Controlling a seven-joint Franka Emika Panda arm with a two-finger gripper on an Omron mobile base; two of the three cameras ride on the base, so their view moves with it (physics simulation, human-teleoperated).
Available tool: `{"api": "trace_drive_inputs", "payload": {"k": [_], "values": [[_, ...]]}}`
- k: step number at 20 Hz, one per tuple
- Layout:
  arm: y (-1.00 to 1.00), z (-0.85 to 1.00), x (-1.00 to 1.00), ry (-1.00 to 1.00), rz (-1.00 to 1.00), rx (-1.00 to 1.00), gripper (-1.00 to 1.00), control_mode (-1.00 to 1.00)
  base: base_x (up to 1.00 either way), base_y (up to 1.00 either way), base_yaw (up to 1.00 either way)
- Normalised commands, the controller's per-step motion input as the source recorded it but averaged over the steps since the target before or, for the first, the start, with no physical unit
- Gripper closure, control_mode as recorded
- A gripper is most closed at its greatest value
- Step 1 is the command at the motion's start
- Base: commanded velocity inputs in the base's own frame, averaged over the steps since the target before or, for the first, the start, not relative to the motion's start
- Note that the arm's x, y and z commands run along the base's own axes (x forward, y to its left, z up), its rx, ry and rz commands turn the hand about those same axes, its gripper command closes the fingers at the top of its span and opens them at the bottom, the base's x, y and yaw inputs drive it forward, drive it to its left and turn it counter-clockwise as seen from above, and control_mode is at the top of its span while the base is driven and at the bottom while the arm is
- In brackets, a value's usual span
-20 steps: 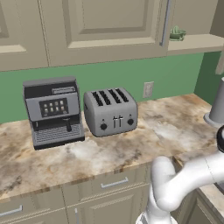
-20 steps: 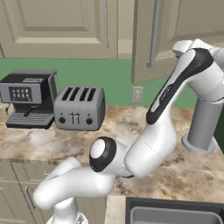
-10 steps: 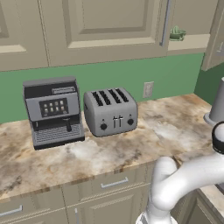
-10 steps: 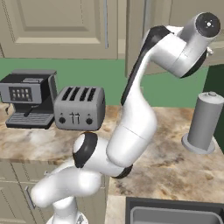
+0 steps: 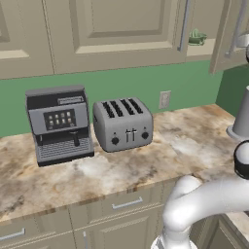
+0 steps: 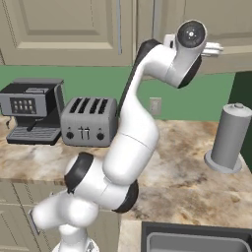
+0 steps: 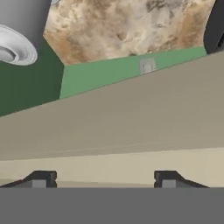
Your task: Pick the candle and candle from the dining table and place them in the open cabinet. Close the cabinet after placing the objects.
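Note:
My gripper [image 7: 104, 180] is open, its two dark fingertips [image 7: 39, 179] far apart with nothing between them. In the right base view my arm reaches high, with the hand [image 6: 193, 40] level with the bottom of the wall cabinet [image 6: 231, 49]. The hand view looks along a beige cabinet surface [image 7: 131, 127] towards the green wall and the counter below. In the left base view the cabinet's open door [image 5: 224, 39] stands at the upper right, with a green thing [image 5: 197, 36] on the shelf inside. The candles and the dining table are out of view.
A coffee machine [image 5: 59, 122] and a toaster [image 5: 122, 124] stand on the marble counter [image 5: 185, 146] against the green wall. A tall grey cylinder [image 6: 230, 138] stands at the right. A sink [image 6: 197, 240] lies at the front right. A wall outlet [image 7: 147, 65] is near.
My arm has swung upward and the hand has come up and a little left to the cabinet's bottom edge. The jaws have stayed wide apart. The counter's things have not moved.

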Motion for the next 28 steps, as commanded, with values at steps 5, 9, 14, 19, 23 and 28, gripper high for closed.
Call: {"api": "trace_drive_inputs", "payload": {"k": [5,9,14,19,23,28], "values": [[0.38,0.01,0.57,-0.12,-0.04,-0.2,-1.0,-1.0,0.0,0.0,0.0],[0.32,0.17,0.6,0.0,-0.03,-0.19,-1.0,-1.0,0.0,0.0,0.0],[0.27,0.23,0.5,0.0,-0.06,-0.2,-1.0,-1.0,0.0,0.0,0.0],[0.23,0.21,0.44,0.0,-0.06,-0.2,-1.0,-1.0,0.0,0.0,0.0],[0.23,0.05,0.48,0.0,-0.06,-0.2,-1.0,-1.0,0.0,0.0,0.0],[0.21,0.0,0.44,0.0,-0.03,-0.15,-1.0,-1.0,0.0,0.0,0.0]]}}
